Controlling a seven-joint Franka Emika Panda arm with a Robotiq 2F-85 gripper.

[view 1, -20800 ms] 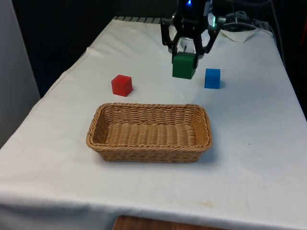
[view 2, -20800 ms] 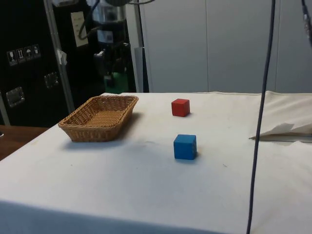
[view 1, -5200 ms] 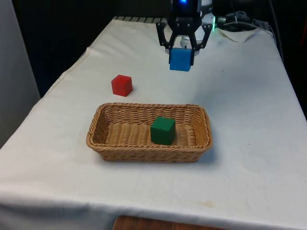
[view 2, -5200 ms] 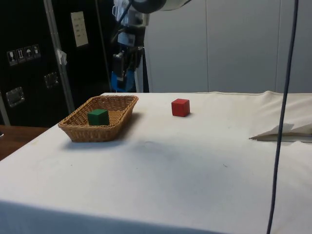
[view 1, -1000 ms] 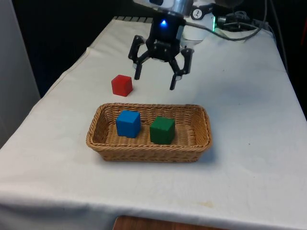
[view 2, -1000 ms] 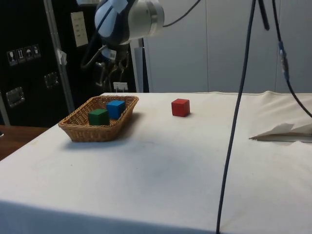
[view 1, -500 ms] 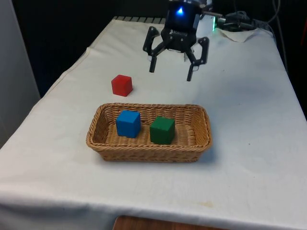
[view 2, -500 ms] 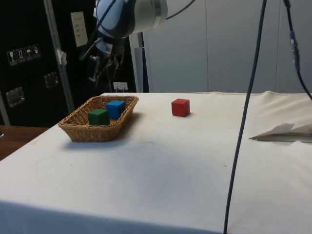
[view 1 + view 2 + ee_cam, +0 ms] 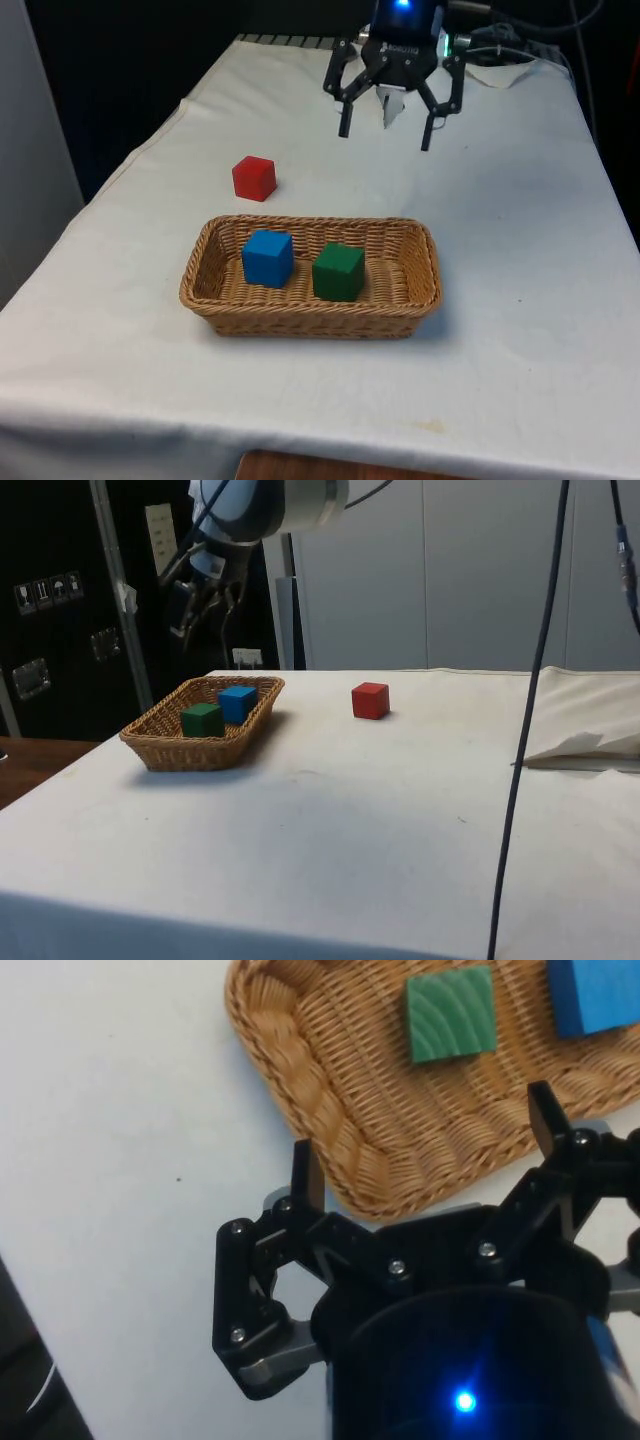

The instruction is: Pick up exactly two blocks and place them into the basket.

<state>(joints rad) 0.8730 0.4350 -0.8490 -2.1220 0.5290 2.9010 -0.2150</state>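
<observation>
Presently the hand hangs open and empty above the tabletop; with two blocks in the basket, it should leave the red block alone.

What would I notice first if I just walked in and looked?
Probably the wicker basket in the middle of the white cloth, with a blue block and a green block side by side inside. A red block sits alone on the cloth beyond it, and the open black gripper hangs above the table.
</observation>
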